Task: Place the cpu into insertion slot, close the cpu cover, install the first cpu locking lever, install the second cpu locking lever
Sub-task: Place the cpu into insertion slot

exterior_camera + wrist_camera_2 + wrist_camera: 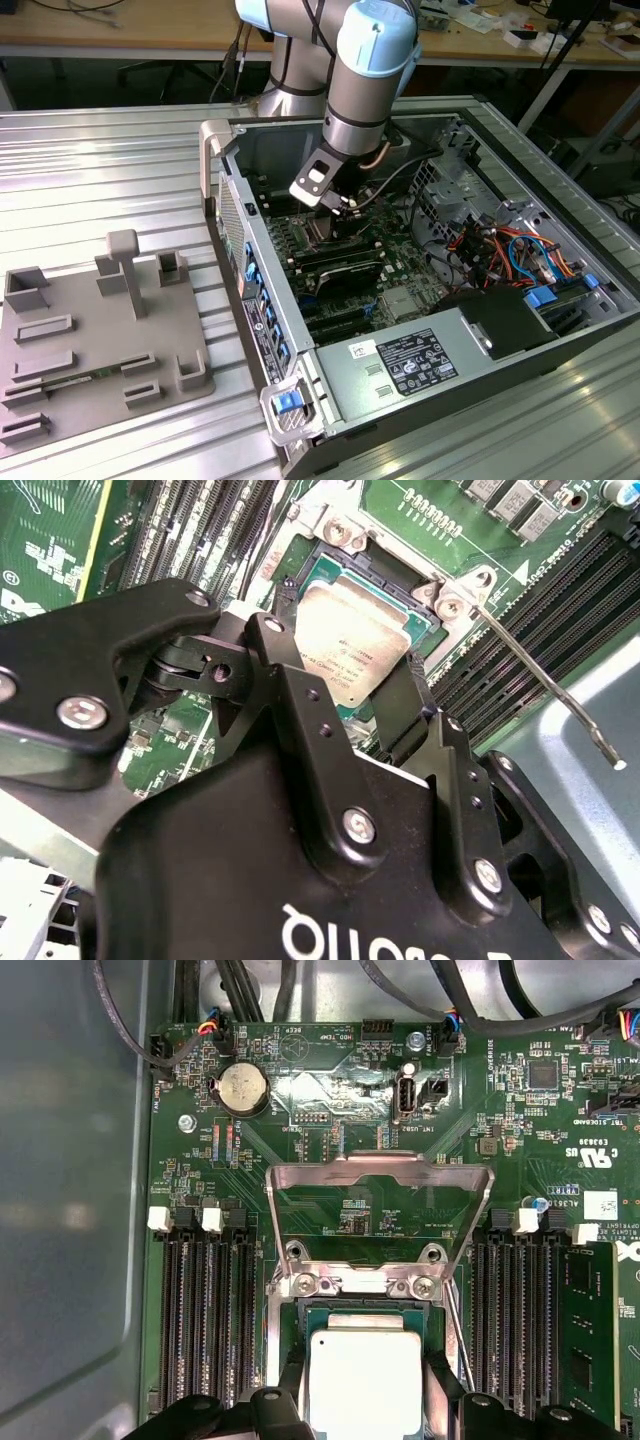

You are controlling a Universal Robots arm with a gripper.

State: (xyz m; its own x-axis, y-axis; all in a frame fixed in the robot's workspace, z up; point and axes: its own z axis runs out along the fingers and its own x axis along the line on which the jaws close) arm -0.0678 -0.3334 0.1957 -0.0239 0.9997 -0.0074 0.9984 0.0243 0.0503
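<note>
Workshop setting: ribbed metal table carrying an open computer case, with the arm reaching down into it. In both wrist views the cpu lies flat directly between the jaws, over the insertion slot. The jaws are part open beside two opposite edges, not clamped on them. The cpu cover stands raised just beyond. Small print marks the cpu's face; it is not legible.

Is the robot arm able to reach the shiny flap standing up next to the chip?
Probably yes. The end effector is right at the chip, and the flap stands open just beside it, with nothing between them.
</note>
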